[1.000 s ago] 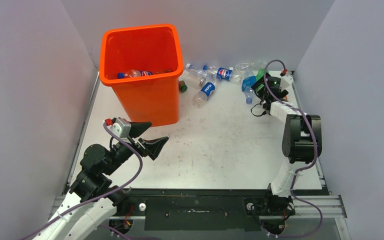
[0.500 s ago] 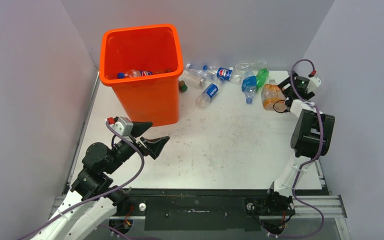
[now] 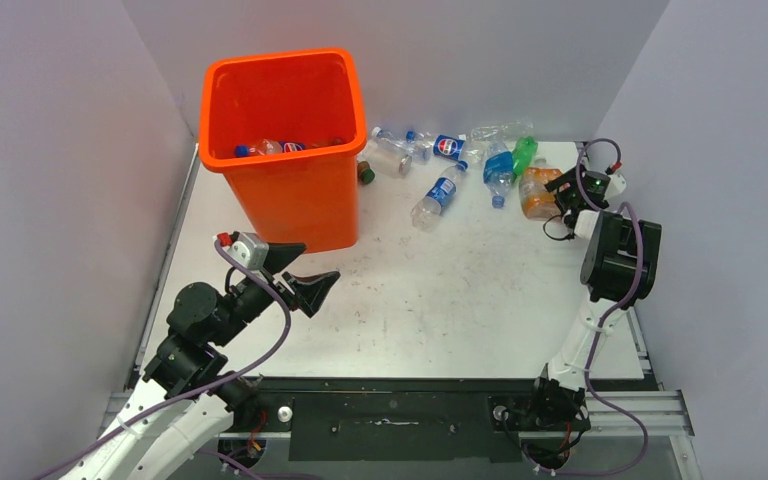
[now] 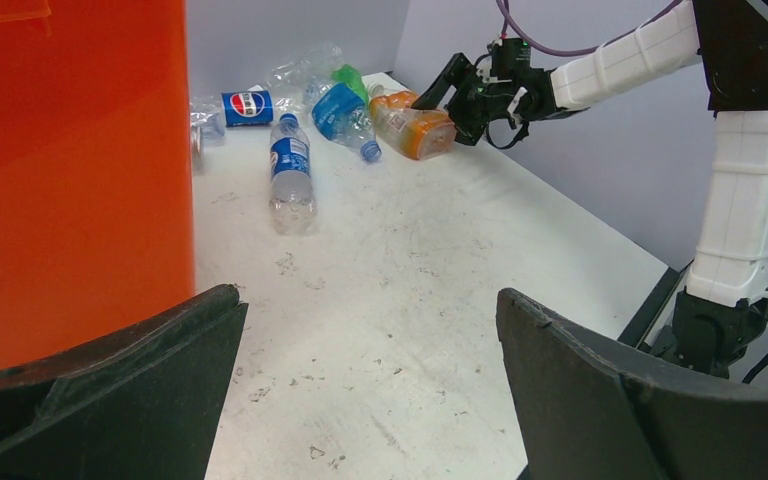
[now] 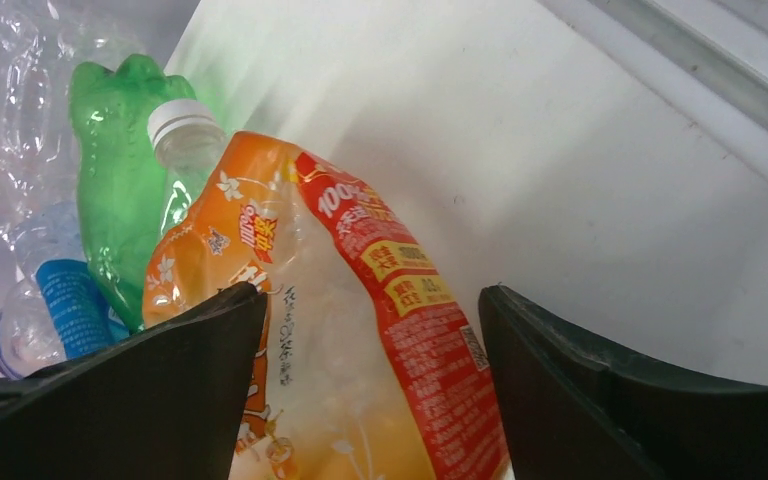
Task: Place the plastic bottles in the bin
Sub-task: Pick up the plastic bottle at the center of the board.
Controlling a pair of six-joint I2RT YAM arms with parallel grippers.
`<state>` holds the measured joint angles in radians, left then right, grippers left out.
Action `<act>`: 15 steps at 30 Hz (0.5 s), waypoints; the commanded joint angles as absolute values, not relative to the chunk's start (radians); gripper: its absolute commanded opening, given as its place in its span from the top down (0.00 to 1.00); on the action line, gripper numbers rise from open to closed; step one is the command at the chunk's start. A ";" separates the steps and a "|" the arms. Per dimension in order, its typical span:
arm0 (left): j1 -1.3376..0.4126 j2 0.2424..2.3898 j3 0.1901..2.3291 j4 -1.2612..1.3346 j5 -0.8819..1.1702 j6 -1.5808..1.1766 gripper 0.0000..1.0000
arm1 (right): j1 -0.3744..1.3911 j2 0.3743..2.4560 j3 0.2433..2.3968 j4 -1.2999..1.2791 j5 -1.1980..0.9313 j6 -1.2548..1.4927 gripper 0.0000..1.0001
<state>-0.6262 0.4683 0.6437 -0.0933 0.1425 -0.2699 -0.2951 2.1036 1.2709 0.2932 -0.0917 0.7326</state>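
The orange bin (image 3: 295, 200) stands at the back left with a few bottles (image 3: 275, 147) inside. More plastic bottles lie along the back wall. Among them are an orange bottle (image 3: 535, 190) (image 5: 360, 330), a green one (image 3: 524, 152) (image 5: 120, 170), a blue-tinted one (image 3: 497, 168) and a clear blue-label one (image 3: 438, 197) (image 4: 290, 175). My right gripper (image 3: 557, 195) (image 5: 370, 295) is open and straddles the orange bottle's base, with a gap at its right finger. My left gripper (image 3: 318, 262) (image 4: 367, 298) hangs open and empty near the bin's front corner.
Grey walls close in the table on the left, back and right. A dark-capped bottle (image 3: 365, 172) lies by the bin's right side. The bin wall (image 4: 70, 170) fills the left of the left wrist view. A metal rail (image 5: 690, 60) runs along the right edge.
My right gripper swung out from the blue and green bottles and now sits around the orange bottle. The clear blue-label bottle slid a little to the right. The left arm stayed put.
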 commanded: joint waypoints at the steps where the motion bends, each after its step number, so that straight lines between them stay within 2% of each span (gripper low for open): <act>1: -0.620 0.469 0.664 -0.077 0.147 -0.262 0.04 | -0.301 2.068 1.184 0.373 -0.134 0.798 0.31; 4: -0.620 0.466 0.663 -0.077 0.146 -0.262 0.04 | -0.303 2.048 1.133 0.405 -0.139 0.819 0.48; 7: -0.620 0.466 0.664 -0.077 0.145 -0.262 0.04 | -0.304 2.021 1.084 0.438 -0.142 0.837 0.57; 11: -0.620 0.465 0.663 -0.077 0.144 -0.262 0.04 | -0.303 1.963 1.017 0.477 -0.147 0.868 0.63; 15: -0.620 0.464 0.663 -0.072 0.147 -0.264 0.04 | -0.287 1.879 0.937 0.498 -0.162 0.901 0.65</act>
<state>-0.6262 0.4679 0.6437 -0.0933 0.1421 -0.2699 -0.3004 1.9903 1.0054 0.4709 -0.1474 0.8700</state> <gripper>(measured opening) 0.963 0.362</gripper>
